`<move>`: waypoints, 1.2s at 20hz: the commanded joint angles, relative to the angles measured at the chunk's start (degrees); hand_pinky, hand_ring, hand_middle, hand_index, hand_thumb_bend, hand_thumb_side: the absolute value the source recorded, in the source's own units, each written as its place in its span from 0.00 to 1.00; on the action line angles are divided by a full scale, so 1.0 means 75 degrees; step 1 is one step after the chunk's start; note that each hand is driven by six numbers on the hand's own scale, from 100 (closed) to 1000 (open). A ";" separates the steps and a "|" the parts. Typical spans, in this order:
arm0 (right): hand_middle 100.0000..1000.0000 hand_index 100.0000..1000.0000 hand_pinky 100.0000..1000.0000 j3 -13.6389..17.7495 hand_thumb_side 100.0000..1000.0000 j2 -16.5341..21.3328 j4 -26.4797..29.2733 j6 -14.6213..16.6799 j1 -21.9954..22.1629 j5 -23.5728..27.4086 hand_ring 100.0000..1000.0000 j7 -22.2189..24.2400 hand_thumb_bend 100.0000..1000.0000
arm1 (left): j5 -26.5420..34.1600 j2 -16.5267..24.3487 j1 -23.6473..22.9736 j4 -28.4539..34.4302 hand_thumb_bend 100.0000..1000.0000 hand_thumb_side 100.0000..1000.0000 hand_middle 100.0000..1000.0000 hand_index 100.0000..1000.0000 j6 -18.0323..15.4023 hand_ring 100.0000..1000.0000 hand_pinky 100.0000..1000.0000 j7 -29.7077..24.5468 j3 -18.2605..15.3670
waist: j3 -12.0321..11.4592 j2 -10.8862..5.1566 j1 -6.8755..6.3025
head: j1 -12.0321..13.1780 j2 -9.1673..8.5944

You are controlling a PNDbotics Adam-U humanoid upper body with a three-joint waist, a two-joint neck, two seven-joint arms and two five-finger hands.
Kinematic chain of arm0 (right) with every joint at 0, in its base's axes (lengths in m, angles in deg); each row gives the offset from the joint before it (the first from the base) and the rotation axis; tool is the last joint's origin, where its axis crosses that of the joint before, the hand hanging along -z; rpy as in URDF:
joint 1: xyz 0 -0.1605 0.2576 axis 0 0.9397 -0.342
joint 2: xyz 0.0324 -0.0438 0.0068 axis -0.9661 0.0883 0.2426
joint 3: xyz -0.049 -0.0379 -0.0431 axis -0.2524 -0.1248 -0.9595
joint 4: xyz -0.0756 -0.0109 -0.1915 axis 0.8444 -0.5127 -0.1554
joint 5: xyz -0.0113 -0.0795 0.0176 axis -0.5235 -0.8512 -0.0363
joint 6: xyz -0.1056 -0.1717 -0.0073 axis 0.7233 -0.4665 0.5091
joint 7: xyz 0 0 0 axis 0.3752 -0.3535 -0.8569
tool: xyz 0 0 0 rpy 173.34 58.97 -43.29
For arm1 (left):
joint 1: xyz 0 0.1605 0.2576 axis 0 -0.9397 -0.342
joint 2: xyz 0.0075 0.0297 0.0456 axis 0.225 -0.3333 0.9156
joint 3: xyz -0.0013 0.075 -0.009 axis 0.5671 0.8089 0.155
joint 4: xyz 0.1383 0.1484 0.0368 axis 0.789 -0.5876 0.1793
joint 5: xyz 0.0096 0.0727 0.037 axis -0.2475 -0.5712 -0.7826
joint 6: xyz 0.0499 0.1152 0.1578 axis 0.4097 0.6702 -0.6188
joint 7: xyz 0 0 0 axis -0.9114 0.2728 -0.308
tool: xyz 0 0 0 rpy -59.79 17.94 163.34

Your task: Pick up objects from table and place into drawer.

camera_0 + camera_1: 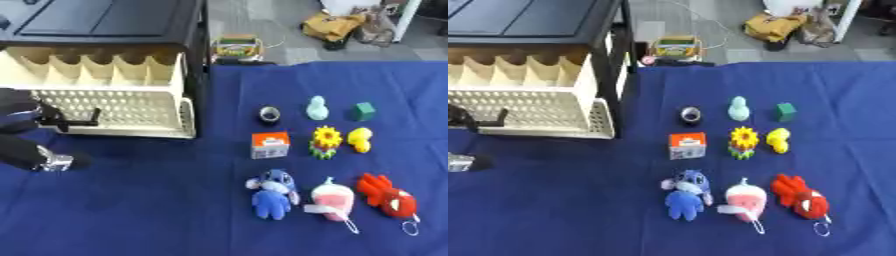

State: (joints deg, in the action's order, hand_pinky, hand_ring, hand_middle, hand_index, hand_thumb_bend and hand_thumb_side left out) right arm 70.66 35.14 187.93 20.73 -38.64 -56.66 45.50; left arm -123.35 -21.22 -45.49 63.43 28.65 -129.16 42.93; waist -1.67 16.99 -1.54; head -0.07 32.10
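- Left hand [35,117] sits at the front of the open drawer [114,107], its dark fingers at the drawer's front edge; whether they are curled on the edge or just resting I cannot tell. No right hand shows in either view.
- Judged step: the drawer stands pulled out of the black cabinet [105,20], so the next job is likely fetching a first object. To do it well, clear the hand from the drawer front, travel right of the drawer, and come down over one item without brushing its neighbours, which lie close together.
- Nothing is visible inside the drawer; all objects lie on the blue surface [131,210], to the right of the drawer.
- Count, nine objects in three rows:
- Nearest the drawer's level: one dark ring [269,114], one pale teal figure [317,108], one green block [363,111].
- Middle: one orange-and-white box [270,145], one sunflower toy [326,142], one yellow duck [360,139].
- Farthest down: one blue plush [272,194], one pink plush [331,200], one red plush [386,195].
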 commanded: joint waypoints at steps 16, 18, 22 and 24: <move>0.80 0.91 0.72 0.0140 1.00 0.0161 0.0108 -0.0024 -0.0048 0.0032 0.78 -0.0097 0.00 | -0.0144 0.0363 0.0073 0.0773 0.51 0.87 0.00 1.00 0.0454 0.00 0.00 0.0069 -0.0676 | -0.0051 -0.0209 0.0040 | -0.0196 0.0016; 0.80 0.91 0.72 0.0165 1.00 0.0175 0.0108 -0.0053 -0.0036 0.0013 0.78 -0.0122 0.00 | -0.0115 0.0354 0.0135 0.0925 0.50 0.87 0.00 0.99 0.0465 0.00 0.00 0.0151 -0.0795 | -0.0058 -0.0216 0.0051 | -0.0421 0.0063; 0.80 0.91 0.70 0.0238 1.00 0.0366 0.0108 -0.0462 0.0045 -0.0159 0.79 -0.0114 0.00 | 0.0064 0.0320 0.0422 0.1000 0.48 0.89 0.00 0.94 0.0269 0.00 0.00 0.0637 -0.1065 | -0.0081 -0.0234 0.0068 | -0.0824 0.0177; 0.80 0.87 0.72 0.0257 1.00 0.0550 0.0108 -0.0992 0.0112 -0.0284 0.79 0.0023 0.00 | 0.0278 0.0288 0.0552 0.1004 0.44 0.90 0.00 0.90 0.0190 0.00 0.00 0.1090 -0.1202 | -0.0098 -0.0244 0.0075 | -0.0917 0.0224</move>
State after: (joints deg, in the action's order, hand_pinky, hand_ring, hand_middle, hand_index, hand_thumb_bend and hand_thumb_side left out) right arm 71.72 36.43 187.93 15.03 -37.40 -57.95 45.42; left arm -122.02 -20.58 -42.32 70.09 30.37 -122.69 35.56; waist -2.40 16.50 -1.03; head -6.27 33.29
